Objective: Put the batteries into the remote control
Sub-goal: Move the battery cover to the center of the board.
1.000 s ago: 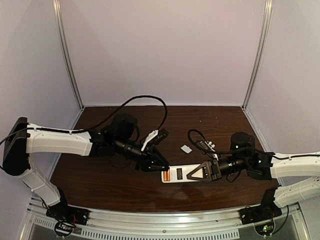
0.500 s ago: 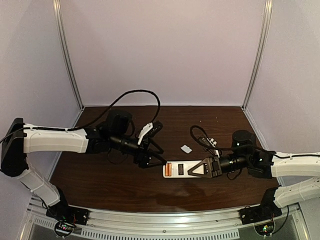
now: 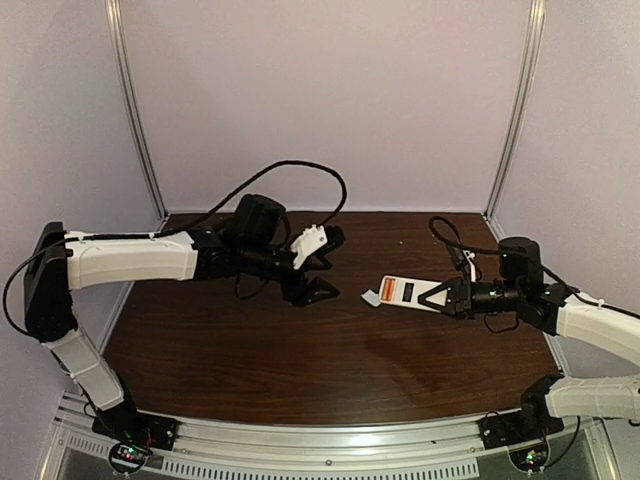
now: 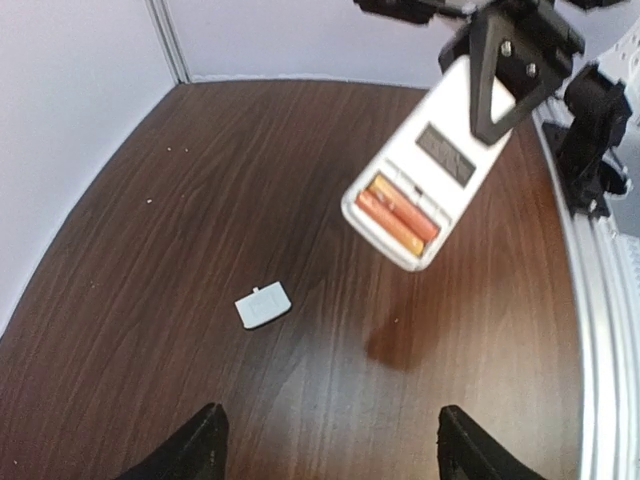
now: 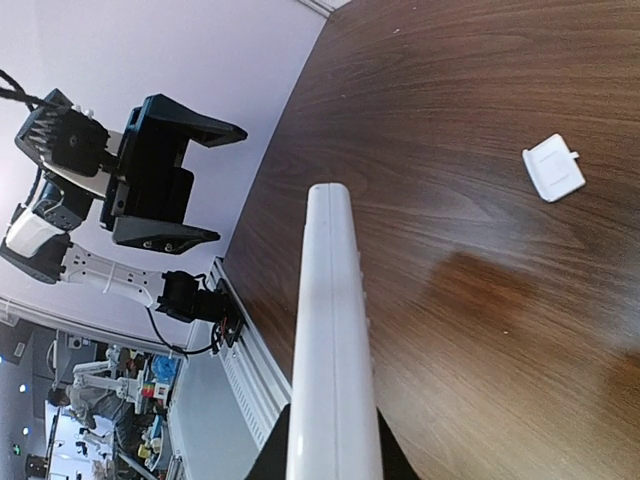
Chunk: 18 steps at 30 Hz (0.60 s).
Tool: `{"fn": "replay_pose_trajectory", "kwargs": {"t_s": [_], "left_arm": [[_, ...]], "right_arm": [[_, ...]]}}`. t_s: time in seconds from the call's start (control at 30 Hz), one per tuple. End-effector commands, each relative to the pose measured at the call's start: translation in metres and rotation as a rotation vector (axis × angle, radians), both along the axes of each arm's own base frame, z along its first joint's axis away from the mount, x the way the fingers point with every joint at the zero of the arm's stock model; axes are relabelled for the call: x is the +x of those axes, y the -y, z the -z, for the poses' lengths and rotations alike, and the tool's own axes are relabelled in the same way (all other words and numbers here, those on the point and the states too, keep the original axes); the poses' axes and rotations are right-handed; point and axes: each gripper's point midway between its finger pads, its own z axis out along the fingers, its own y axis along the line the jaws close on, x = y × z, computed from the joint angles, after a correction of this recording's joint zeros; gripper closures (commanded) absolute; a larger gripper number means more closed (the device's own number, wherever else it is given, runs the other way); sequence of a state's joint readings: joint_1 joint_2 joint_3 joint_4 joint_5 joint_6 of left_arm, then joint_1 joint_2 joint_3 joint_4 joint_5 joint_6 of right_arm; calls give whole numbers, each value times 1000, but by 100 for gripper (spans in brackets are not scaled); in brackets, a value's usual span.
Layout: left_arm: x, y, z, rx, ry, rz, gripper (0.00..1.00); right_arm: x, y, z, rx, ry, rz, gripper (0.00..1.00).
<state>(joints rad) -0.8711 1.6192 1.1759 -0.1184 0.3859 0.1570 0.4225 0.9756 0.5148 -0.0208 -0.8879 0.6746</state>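
Observation:
My right gripper [image 3: 428,297] is shut on the remote control [image 3: 405,292] and holds it above the table, white back up. In the left wrist view the remote [image 4: 430,165] shows its open slot with the two orange batteries [image 4: 398,208] lying side by side inside. In the right wrist view the remote [image 5: 330,340] is edge-on between my right gripper's jaws [image 5: 332,455]. My left gripper [image 3: 315,265] is open and empty, above the table to the left of the remote; its dark fingertips [image 4: 205,445] frame bare wood. It also shows in the right wrist view [image 5: 160,175].
The small loose white cover piece [image 3: 372,297] lies flat on the brown table [image 3: 300,350], just left of the remote's end; it also shows in the left wrist view [image 4: 263,305] and the right wrist view [image 5: 553,167]. Grey walls close the back and sides.
My right gripper has carried the remote right and back. My left gripper has drawn away from the remote, up and back, and stays open.

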Motion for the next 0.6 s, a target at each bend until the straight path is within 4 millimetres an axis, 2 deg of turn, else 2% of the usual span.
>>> {"fn": "replay_pose_trajectory", "kwargs": {"t_s": [0.0,0.1,0.23,0.4,0.57], "left_arm": [[17,11,32,166,167,136,35],[26,27,41,191,228,212,44],[42,47,70,246,256,274,50],[55,69,105,298,269,328,55],[63,88,126,287,255,359,56]], "right_arm": [[4,20,6,-24,-12,33,100],[7,29,15,-32,-41,57,100],[5,37,28,-51,-73,72,100],[5,47,42,-82,-115,102,100],[4,54,50,-102,-144,135,100]]}}
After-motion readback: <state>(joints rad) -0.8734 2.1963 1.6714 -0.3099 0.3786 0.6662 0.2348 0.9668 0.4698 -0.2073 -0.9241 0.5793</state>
